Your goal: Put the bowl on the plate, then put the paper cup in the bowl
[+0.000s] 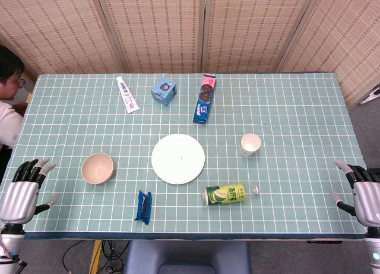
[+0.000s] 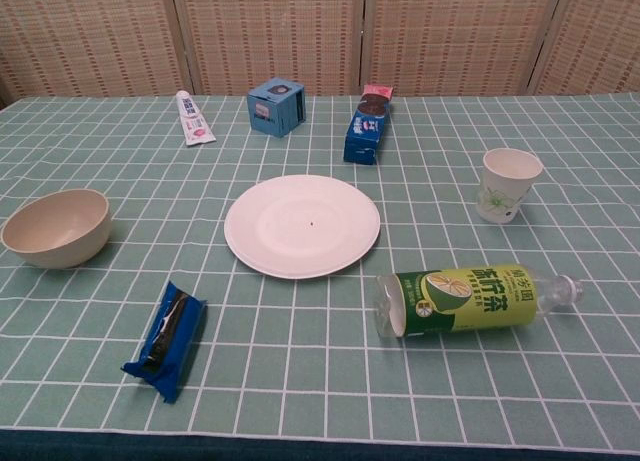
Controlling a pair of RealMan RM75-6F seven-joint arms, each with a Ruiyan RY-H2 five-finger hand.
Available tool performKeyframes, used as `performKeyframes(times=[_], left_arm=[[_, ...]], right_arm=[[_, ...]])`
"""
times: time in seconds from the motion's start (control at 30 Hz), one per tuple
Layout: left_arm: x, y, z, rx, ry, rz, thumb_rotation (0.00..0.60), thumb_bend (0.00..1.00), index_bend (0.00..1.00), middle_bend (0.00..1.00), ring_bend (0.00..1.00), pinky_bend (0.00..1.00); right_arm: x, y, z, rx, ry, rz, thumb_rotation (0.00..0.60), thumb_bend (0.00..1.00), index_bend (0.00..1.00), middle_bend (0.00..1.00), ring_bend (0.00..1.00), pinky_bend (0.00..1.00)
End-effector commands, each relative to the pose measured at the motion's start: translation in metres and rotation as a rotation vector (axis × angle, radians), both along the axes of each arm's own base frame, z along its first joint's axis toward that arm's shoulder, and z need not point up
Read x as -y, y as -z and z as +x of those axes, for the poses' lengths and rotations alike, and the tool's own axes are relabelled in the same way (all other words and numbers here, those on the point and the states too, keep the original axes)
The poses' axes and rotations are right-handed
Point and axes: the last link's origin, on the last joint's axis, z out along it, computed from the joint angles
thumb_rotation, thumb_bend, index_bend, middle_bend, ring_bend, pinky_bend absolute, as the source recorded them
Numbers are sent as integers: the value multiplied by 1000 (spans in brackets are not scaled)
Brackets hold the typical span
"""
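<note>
A beige bowl [image 1: 97,167] [image 2: 57,227] sits upright on the green checked cloth, left of a white plate [image 1: 178,158] [image 2: 302,225] at the table's middle. A white paper cup [image 1: 250,144] [image 2: 510,185] with a green print stands upright to the plate's right. My left hand [image 1: 24,191] hovers at the table's front left corner, fingers apart, holding nothing, well left of the bowl. My right hand [image 1: 362,194] hangs at the front right corner, also with nothing in it. Neither hand appears in the chest view.
A green tea bottle [image 1: 227,194] [image 2: 468,301] lies on its side in front of the plate. A blue snack packet [image 1: 143,207] [image 2: 166,340] lies front left. A tube [image 1: 126,94], a blue box [image 1: 164,90] and a cookie pack [image 1: 205,99] line the far side. A person [image 1: 8,95] sits at the left edge.
</note>
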Motion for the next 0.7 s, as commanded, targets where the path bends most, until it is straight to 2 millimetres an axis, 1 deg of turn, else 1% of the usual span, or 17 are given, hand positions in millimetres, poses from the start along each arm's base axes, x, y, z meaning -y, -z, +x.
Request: performKeyframes(times=[0.03, 0.23, 0.5, 0.53, 0.63, 0.7], left_arm=[[0, 0, 0, 0, -1, -3, 600, 222, 193, 140, 103, 102], [-1, -1, 1, 0, 10, -4, 600, 222, 195, 140, 103, 102], [-5, -1, 3, 0, 31, -7, 600, 222, 201, 140, 102, 102], [-5, -2, 3, -2, 34, -6, 600, 222, 203, 140, 104, 112], [-8, -2, 3, -7, 43, -4, 600, 222, 217, 143, 149, 196], [-9, -3, 2, -18, 49, -7, 600, 222, 225, 175, 193, 255]], right_arm=[[-1, 1, -1, 0, 5, 2, 600, 257, 194, 286, 232, 290], [-3, 1, -3, 7, 12, -3, 600, 258, 194, 286, 232, 290], [-2, -10, 0, -4, -5, -38, 600, 258, 194, 286, 232, 290], [-2, -11, 0, -4, -6, -41, 600, 258, 194, 286, 232, 290], [-1, -14, 1, -6, -7, -53, 600, 258, 194, 286, 232, 290], [0, -16, 1, -8, -6, -59, 600, 258, 194, 286, 232, 290]])
